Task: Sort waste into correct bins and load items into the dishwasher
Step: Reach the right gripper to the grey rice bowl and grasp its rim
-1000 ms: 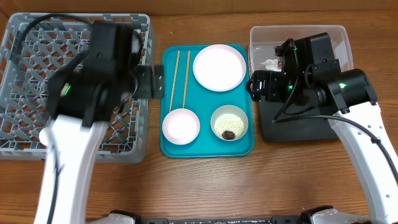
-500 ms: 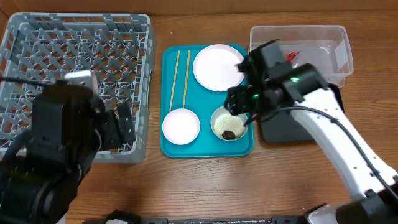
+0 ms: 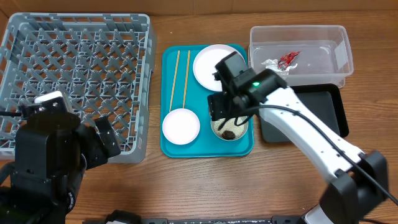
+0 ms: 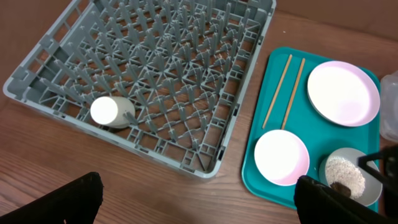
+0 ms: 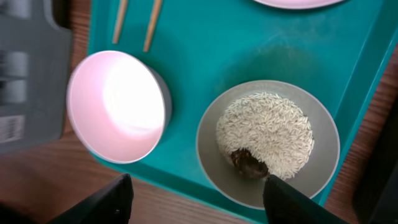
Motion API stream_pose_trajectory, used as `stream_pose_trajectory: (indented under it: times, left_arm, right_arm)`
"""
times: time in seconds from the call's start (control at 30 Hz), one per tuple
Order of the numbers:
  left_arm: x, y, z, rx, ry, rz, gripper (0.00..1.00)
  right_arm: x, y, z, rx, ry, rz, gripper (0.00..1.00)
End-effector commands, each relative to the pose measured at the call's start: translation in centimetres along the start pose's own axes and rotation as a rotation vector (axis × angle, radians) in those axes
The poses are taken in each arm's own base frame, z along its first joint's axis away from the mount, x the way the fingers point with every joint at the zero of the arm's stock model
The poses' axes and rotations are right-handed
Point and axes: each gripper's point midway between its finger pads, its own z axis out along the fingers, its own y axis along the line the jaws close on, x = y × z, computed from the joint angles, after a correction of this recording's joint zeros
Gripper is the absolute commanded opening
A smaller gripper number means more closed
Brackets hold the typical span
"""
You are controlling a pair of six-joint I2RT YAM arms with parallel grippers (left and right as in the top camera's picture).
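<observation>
My right gripper [image 3: 225, 116] is open and empty above the whitish-green bowl [image 5: 267, 143] of rice with a brown lump [image 5: 249, 165] on the teal tray [image 3: 205, 146]. The pinkish bowl [image 3: 181, 126], white plate [image 3: 214, 67] and two chopsticks [image 3: 180, 78] also lie on the tray. My left gripper [image 4: 199, 199] is open and empty high above the front part of the grey dish rack [image 3: 74, 81]. A white cup [image 4: 111, 112] lies on its side in the rack. The red wrapper [image 3: 289, 59] and white paper scrap [image 3: 271, 63] lie in the clear tub [image 3: 298, 34]. The black tray [image 3: 311, 118] is beside it.
The teal tray sits between the rack and the two bins. Bare wooden table [image 3: 205, 186] runs along the front. My left arm's body covers the rack's front left corner in the overhead view.
My right gripper has moved left from the clear tub to above the rice bowl, and the wrapper and paper now show in the tub. My left arm has pulled back toward the front left.
</observation>
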Motion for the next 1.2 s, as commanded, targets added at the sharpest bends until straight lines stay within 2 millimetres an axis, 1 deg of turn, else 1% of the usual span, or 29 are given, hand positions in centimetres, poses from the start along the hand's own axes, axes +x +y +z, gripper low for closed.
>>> stream_pose_trajectory:
  times: [0.0, 0.07, 0.1, 0.13, 0.27, 0.33, 0.4, 0.43, 0.5, 0.6, 0.67, 0.73, 0.8, 0.97, 1.17]
  left_arm:
    - [-0.1, -0.6, 0.3, 0.015, 0.011, -0.022, 1.00]
    - [-0.1, -0.7, 0.4, 0.013, 0.015, -0.020, 1.00]
    - [-0.1, -0.7, 0.5, 0.012, 0.017, -0.020, 1.00]
    - [-0.1, -0.7, 0.5, 0.012, 0.018, -0.019, 1.00]
    - [-0.2, -0.9, 0.9, 0.008, 0.026, -0.016, 1.00]
    - [-0.2, -1.0, 1.0, 0.005, 0.031, -0.013, 1.00]
    - [-0.2, -1.1, 1.2, 0.001, 0.037, -0.010, 1.00]
    - [-0.2, -1.1, 1.3, 0.000, 0.039, -0.009, 1.00]
    - [-0.2, -1.1, 1.3, -0.001, 0.041, -0.008, 1.00]
    - [-0.2, -1.2, 1.5, -0.003, 0.045, -0.006, 1.00]
    - [-0.2, -1.2, 1.5, -0.003, 0.046, -0.007, 1.00]
    - [-0.2, -1.2, 1.5, -0.004, 0.047, -0.006, 1.00]
    - [-0.2, -1.2, 1.5, -0.004, 0.047, -0.006, 1.00]
    - [-0.2, -1.2, 1.5, -0.004, 0.047, -0.006, 1.00]
    - [-0.2, -1.2, 1.5, -0.004, 0.047, -0.006, 1.00]
  right_arm:
    - [0.1, -1.2, 1.8, 0.061, 0.021, 0.064, 0.66]
    - [0.2, -1.3, 2.6, 0.069, 0.038, 0.084, 0.64]
    - [0.3, -1.4, 3.0, 0.072, 0.046, 0.093, 0.61]
    - [0.4, -1.3, 3.3, 0.071, 0.052, 0.093, 0.59]
    - [0.5, -1.0, 4.6, 0.077, 0.068, 0.102, 0.57]
    - [0.6, -0.8, 5.2, 0.077, 0.074, 0.100, 0.54]
    - [0.9, -0.8, 6.0, 0.087, 0.091, 0.118, 0.52]
    - [1.1, -0.8, 6.4, 0.091, 0.101, 0.127, 0.49]
    - [1.5, -0.9, 7.3, 0.103, 0.123, 0.137, 0.48]
    - [2.0, -1.0, 8.3, 0.118, 0.148, 0.159, 0.43]
    - [2.3, -1.0, 8.9, 0.126, 0.160, 0.179, 0.37]
    - [2.4, -1.0, 9.3, 0.131, 0.164, 0.182, 0.35]
    - [2.6, -1.1, 9.8, 0.143, 0.172, 0.188, 0.28]
    - [2.8, -1.7, 10.5, 0.174, 0.177, 0.225, 0.17]
    - [2.8, -2.1, 11.0, 0.195, 0.178, 0.243, 0.18]
